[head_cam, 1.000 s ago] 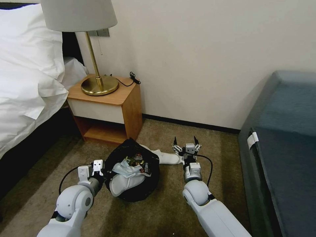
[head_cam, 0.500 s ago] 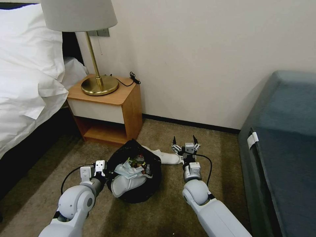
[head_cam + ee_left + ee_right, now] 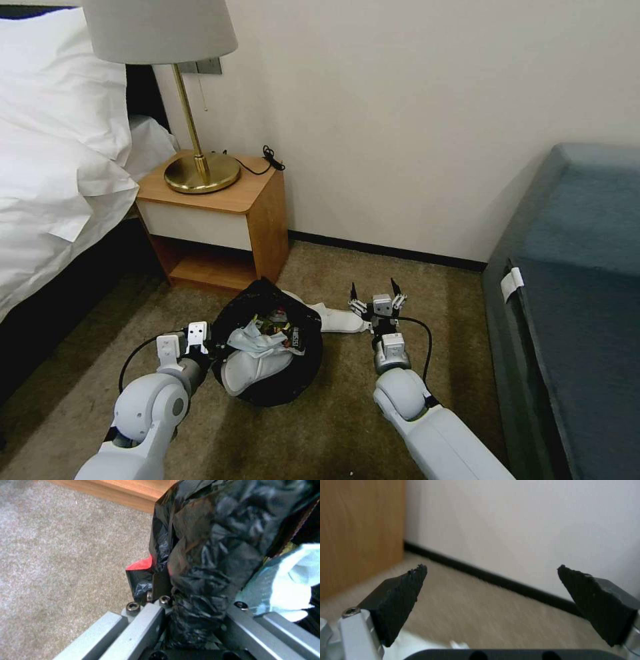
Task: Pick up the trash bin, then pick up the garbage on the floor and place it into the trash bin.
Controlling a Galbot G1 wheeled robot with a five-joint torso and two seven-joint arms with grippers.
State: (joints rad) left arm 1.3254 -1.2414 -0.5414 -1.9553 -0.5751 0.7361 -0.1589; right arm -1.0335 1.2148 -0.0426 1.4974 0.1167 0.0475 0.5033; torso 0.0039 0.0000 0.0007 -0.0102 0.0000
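My left pincer (image 3: 203,343) is clamped on the bag-lined rim of the trash bin (image 3: 307,363), which sits on the carpet (image 3: 320,433) in front of the nightstand (image 3: 220,220), with a white slipper (image 3: 257,370), crumpled tissue (image 3: 257,340) and wrappers already inside. My right pincer (image 3: 374,289) hovers low with its fingers wide apart and nothing between them, just beside the second white slipper (image 3: 337,320), which lies on the floor touching the bin's far side.

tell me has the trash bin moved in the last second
Yes, slightly. The trash bin, held by the left gripper, went right then back left, judged against the nightstand.
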